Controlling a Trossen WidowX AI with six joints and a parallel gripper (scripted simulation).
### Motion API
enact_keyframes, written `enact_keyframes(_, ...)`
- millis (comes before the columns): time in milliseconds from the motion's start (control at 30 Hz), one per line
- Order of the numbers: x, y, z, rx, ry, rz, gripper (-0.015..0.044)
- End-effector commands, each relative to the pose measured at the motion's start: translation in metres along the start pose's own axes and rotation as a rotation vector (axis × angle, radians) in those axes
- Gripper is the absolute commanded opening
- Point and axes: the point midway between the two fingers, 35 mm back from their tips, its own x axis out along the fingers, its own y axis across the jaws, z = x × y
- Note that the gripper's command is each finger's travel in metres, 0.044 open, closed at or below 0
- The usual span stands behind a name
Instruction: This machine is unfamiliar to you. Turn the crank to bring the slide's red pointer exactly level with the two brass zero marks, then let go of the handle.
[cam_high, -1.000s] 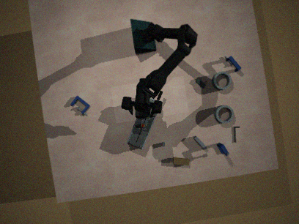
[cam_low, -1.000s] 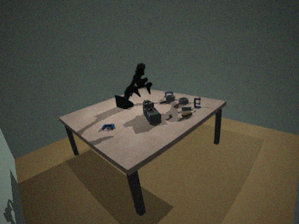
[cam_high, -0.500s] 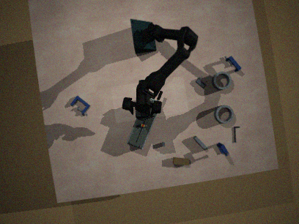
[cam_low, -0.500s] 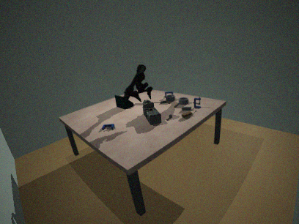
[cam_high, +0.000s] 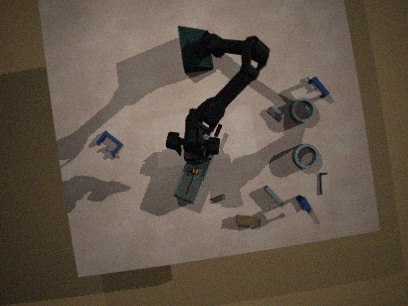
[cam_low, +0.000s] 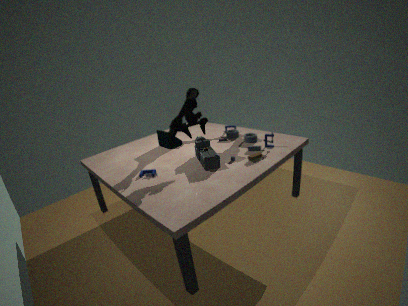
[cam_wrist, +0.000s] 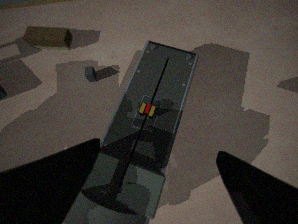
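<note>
The grey machine (cam_high: 185, 194) (cam_low: 208, 160) (cam_wrist: 172, 75) stands on the table, with a dark slot along its top. In the wrist view its red pointer (cam_wrist: 148, 108) sits between a left brass mark (cam_wrist: 143, 107) and a right brass mark (cam_wrist: 152, 110), and looks level with both. My gripper (cam_low: 197, 135) (cam_wrist: 158, 150) is open and empty, raised above the crank end of the machine, its fingertips wide apart on either side in the wrist view. A dark bar, apparently the crank handle (cam_high: 218, 130), shows beside the gripper from above. The handle is outside the wrist view.
Two grey rings (cam_high: 293, 110) (cam_high: 295, 156) lie to the right of the machine. Blue brackets (cam_high: 119, 145) (cam_high: 322, 87) (cam_high: 303, 203) stand left and right. A tan block (cam_high: 248, 221) (cam_wrist: 48, 37) and a small grey block (cam_high: 217, 198) (cam_wrist: 90, 74) lie near the machine's far end.
</note>
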Motion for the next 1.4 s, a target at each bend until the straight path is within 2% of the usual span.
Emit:
enact_keyframes(0,-0.019,0.002,0.017,-0.012,-0.012,0.004,0.044)
enact_keyframes(233,-0.034,0.01,0.022,-0.005,-0.015,-0.007,0.044)
enact_keyframes(1133,-0.086,0.086,-0.06,0.165,-0.143,-0.19,0.044)
enact_keyframes(1367,-0.076,0.086,-0.068,0.169,-0.147,-0.194,0.044)
